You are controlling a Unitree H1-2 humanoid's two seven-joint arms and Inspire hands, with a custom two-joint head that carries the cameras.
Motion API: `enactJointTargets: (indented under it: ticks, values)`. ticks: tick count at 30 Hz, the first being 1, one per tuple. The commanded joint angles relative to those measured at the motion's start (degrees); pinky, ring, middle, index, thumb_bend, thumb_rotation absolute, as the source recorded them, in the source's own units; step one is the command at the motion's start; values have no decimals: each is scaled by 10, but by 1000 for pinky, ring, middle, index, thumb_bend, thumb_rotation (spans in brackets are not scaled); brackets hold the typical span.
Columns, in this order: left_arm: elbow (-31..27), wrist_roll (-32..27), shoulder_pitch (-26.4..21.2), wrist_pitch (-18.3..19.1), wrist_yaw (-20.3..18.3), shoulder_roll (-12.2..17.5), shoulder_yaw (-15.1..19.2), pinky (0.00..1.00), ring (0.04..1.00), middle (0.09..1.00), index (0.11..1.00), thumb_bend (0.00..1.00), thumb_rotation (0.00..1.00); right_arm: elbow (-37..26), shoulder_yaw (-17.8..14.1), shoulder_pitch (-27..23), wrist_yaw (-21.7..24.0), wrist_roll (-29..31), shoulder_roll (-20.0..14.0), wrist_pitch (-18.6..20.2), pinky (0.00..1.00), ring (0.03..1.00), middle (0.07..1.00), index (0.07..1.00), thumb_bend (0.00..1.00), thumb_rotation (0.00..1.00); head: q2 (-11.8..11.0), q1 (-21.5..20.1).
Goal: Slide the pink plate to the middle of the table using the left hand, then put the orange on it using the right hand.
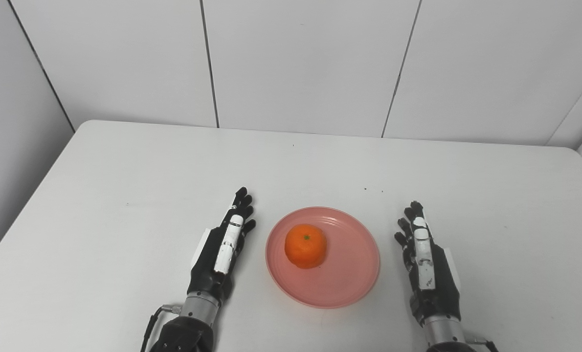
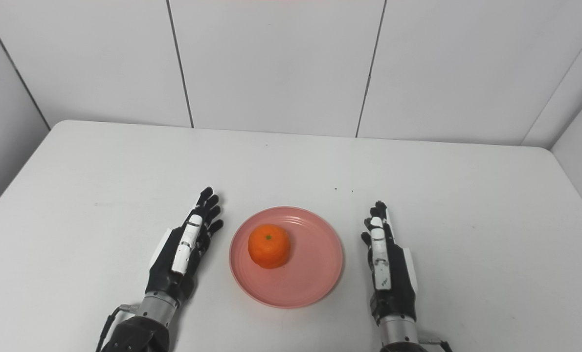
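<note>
Both head cameras give you a steep downward look from the near edge of the table [image 1: 124, 161] toward the panelled wall [image 1: 301, 63] behind it, from fairly close. They sit side by side: in the right eye view everything lies further left than in the left eye view. You see nearly the same area in both: table, wall, plate [image 2: 320, 274] and both hands.

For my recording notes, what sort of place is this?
Probably a lab test booth: a bare white table boxed in by plain white wall panels, with only a pink plate and an orange on it.
</note>
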Motion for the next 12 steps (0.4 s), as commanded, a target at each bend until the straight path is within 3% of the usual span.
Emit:
enactJointTargets:
  ticks: [1,12]
  values:
    - [-14,5,-4,-27,2,-5,-4,1000,1000,1000,1000,405,1000,-15,2,-5,-5,0,7,-20,963,971,984,985,272,1000,0,0]
    - [-20,11,1,-34,-1,1,-8,1000,1000,1000,1000,412,1000,-13,2,-5,-9,0,8,-25,971,973,985,986,261,1000,4,-2]
